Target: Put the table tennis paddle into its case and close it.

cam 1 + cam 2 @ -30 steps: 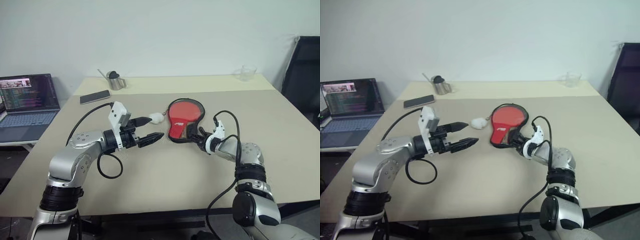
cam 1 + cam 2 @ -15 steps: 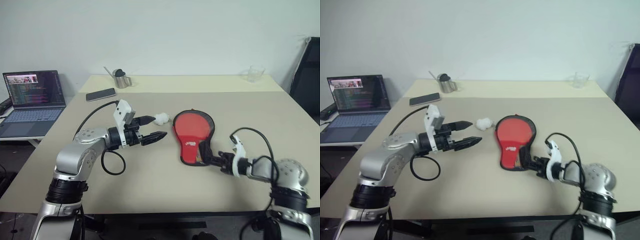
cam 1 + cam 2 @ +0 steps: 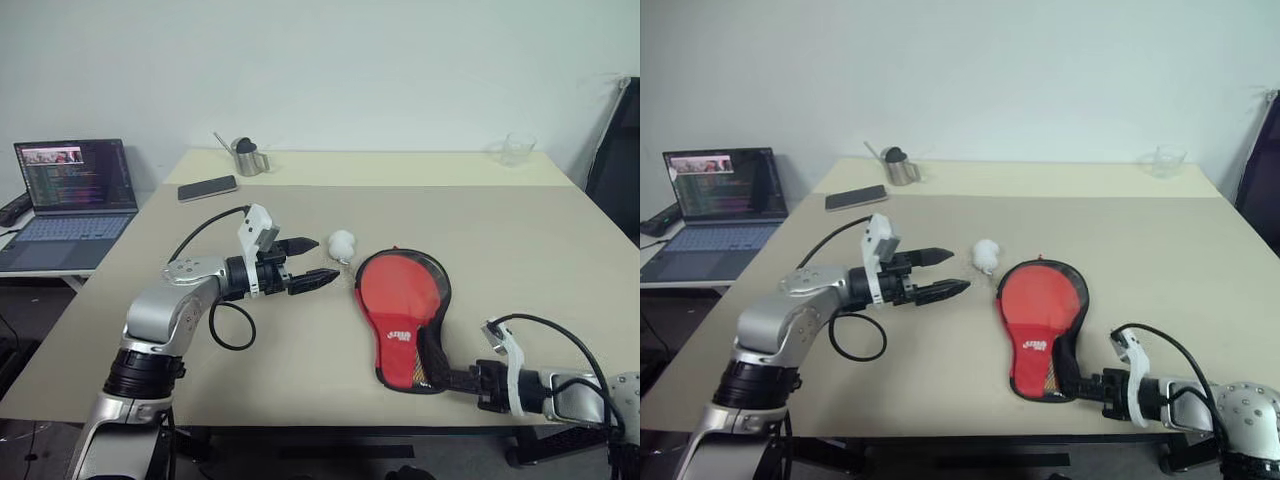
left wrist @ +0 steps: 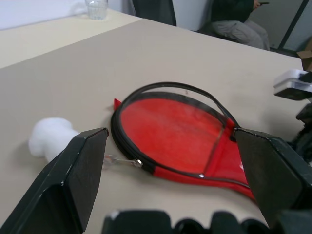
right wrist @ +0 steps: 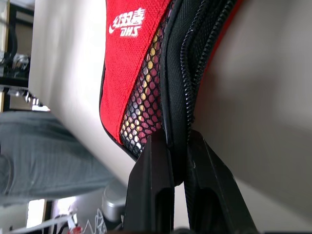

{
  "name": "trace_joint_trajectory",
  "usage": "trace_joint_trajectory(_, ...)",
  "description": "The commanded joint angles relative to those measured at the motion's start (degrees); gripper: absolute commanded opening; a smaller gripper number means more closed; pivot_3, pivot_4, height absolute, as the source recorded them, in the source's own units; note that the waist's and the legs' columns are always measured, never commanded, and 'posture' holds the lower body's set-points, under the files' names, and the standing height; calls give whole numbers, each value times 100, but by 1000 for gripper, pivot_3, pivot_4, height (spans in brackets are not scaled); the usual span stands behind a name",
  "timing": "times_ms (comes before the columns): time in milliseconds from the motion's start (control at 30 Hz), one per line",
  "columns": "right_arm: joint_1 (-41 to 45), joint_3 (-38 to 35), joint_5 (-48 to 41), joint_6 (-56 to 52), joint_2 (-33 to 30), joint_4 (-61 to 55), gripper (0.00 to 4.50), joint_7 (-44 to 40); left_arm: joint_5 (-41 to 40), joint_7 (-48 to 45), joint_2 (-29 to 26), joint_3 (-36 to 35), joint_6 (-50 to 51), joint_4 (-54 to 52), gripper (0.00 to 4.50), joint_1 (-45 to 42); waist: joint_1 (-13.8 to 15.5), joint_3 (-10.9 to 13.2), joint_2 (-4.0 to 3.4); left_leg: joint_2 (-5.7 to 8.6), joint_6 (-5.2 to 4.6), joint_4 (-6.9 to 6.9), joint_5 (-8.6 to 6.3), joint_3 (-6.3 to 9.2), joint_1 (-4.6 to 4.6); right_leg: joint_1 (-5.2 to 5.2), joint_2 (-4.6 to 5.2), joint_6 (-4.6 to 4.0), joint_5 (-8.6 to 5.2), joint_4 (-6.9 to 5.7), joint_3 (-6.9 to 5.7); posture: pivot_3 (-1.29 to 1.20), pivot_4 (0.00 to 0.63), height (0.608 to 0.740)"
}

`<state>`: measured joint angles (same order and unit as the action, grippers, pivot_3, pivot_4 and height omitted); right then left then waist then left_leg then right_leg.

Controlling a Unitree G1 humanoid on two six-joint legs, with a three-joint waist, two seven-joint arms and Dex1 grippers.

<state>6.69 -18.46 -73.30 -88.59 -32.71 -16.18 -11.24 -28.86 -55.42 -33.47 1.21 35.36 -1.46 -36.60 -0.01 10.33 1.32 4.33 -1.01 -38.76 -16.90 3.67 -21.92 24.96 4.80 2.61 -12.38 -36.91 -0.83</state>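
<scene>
1. The case [image 3: 404, 318] lies on the table [image 3: 540, 230], near edge, right of centre.
2. The right gripper [image 5: 178, 161] is clenched on the case's black zipper edge at its handle end.
3. The left gripper [image 3: 312, 263] hovers released, left of the case, beside a white ball [image 3: 342, 241].
4. Step, as I judge it: positioning the case for closing. Whether the paddle is inside, I cannot tell.
5. Next: the left gripper should pin the case while the right finds the zipper pull.

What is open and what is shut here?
Case: flat on the table, zipper partly open around the round end.
Left tool: open, holding nothing.
Right tool: shut on the case's narrow end.
Laptop: lid open, screen lit.
</scene>
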Motion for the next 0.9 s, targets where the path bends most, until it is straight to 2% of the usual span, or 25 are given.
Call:
trace_joint_trajectory(33,-322,416,-138,-391,-120,-243,9,-47,17,-89,17,-13,-140,-11,4500,-152,1,-2,2,0,-1,0,-1,0,2,-2,0,0,0,0,-1,0,150,740)
trace_joint_trajectory(433,-485,646,-14,-328,-463,-440,9,-494,52,-155,14,8,-187,94,4500,-246,7,-4,5,0,0,-1,0,3,3,-6,-1,2,-1,2,-4,0,150,740)
trace_joint_trajectory(833,-32,859,667,34,-493,-178,9,-621,132,-147,67,3,-208,104,4500,-252,-6,-17,27,-2,-3,-6,-2,4,20,-24,-1,2,-1,-2,-4,0,150,740)
trace_joint_trajectory(900,70,831,709,36,-484,-104,698,-663,143,-139,72,0,-212,97,4500,-242,-9,-17,28,-2,-6,-7,-4,6,33,-38,-2,2,-1,-1,-5,0,150,740)
